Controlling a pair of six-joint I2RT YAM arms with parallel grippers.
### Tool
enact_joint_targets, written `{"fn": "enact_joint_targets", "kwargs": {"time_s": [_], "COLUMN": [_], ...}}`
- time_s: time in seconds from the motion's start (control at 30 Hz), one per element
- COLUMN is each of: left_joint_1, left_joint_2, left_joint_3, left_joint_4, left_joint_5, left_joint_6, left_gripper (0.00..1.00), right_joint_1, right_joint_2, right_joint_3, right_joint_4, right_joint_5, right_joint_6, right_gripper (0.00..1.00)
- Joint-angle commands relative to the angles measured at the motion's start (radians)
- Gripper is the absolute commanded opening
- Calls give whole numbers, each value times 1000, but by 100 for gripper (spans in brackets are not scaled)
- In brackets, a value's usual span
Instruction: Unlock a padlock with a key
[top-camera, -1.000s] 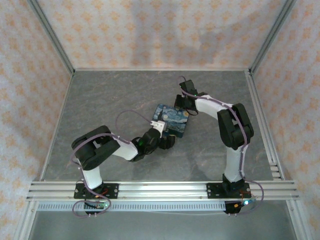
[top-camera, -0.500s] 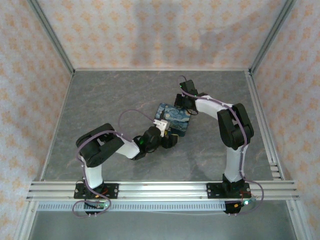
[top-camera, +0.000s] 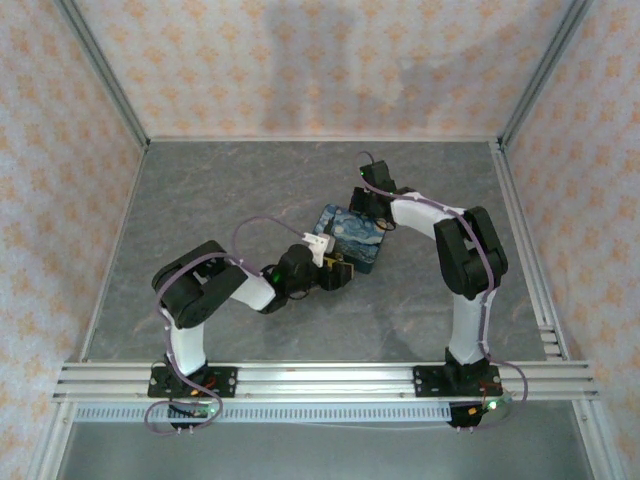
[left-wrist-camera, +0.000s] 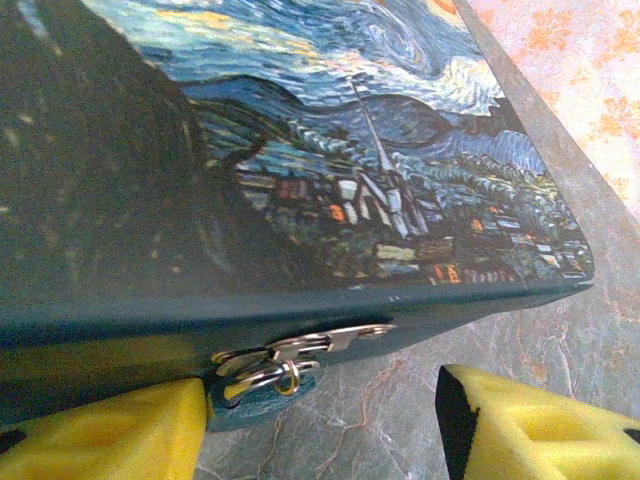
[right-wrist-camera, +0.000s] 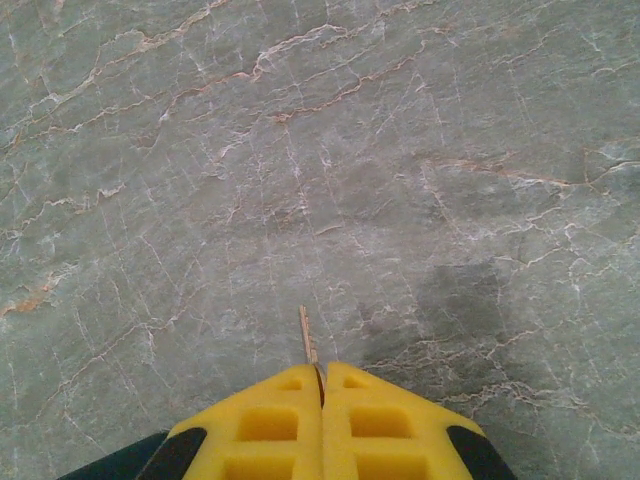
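Note:
A dark-blue box printed with a swirling starry-night painting lies mid-table. Its near edge (left-wrist-camera: 420, 305) carries a silver clasp with small rings (left-wrist-camera: 275, 365) and the teal padlock. My left gripper (left-wrist-camera: 320, 425) is open at that edge. One yellow finger (left-wrist-camera: 100, 430) sits against the box left of the rings, and the other finger (left-wrist-camera: 530, 425) stands apart on the right. From above, the left gripper (top-camera: 335, 272) is at the box's near corner. My right gripper (right-wrist-camera: 322, 378) is shut on the key (right-wrist-camera: 309, 340), whose thin toothed blade pokes out over bare table. In the top view the right gripper (top-camera: 367, 207) hovers by the box's far side.
The grey marbled tabletop (top-camera: 230, 190) is bounded by patterned walls and an aluminium rail (top-camera: 320, 380) at the near edge. A purple cable (top-camera: 262, 226) loops over the left arm.
My left gripper has pushed in toward the box's near edge and its jaws have narrowed. The box has shifted slightly to the right. The right arm has stayed put.

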Motion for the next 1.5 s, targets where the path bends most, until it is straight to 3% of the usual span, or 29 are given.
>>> {"fn": "enact_joint_targets", "kwargs": {"time_s": [0.0, 0.17, 0.57, 0.63, 0.8, 0.9, 1.17, 1.37, 1.47], "left_joint_1": [10, 7, -58, -57, -38, -25, 22, 23, 22], "left_joint_2": [0, -27, -56, -57, -55, -63, -61, -38, -34], "left_joint_3": [18, 26, 81, 70, 77, 83, 63, 75, 79], "left_joint_4": [7, -78, -250, -212, -160, -155, -59, -69, -123], "left_joint_5": [-24, -92, -301, -262, -58, 23, 101, 116, 54], "left_joint_6": [1, 50, 157, 155, 140, 131, 36, 27, 23], "left_gripper": [67, 74, 74, 71, 47, 38, 43, 38, 50], "right_joint_1": [7, 8, 20, 21, 22, 21, 23, 23, 23], "right_joint_2": [4, 4, 2, 2, 6, 11, 11, 17, 18], "right_joint_3": [-34, -42, -40, -39, -33, -28, -26, -36, -38], "right_joint_4": [-20, -11, -5, -7, -14, -14, -16, -11, -7], "right_joint_5": [11, 9, 6, 7, 9, 10, 10, 10, 8], "right_joint_6": [0, 2, 5, 2, -1, -2, -3, -3, -3], "right_gripper": [0, 0, 0, 0, 0, 0, 0, 0, 0]}}
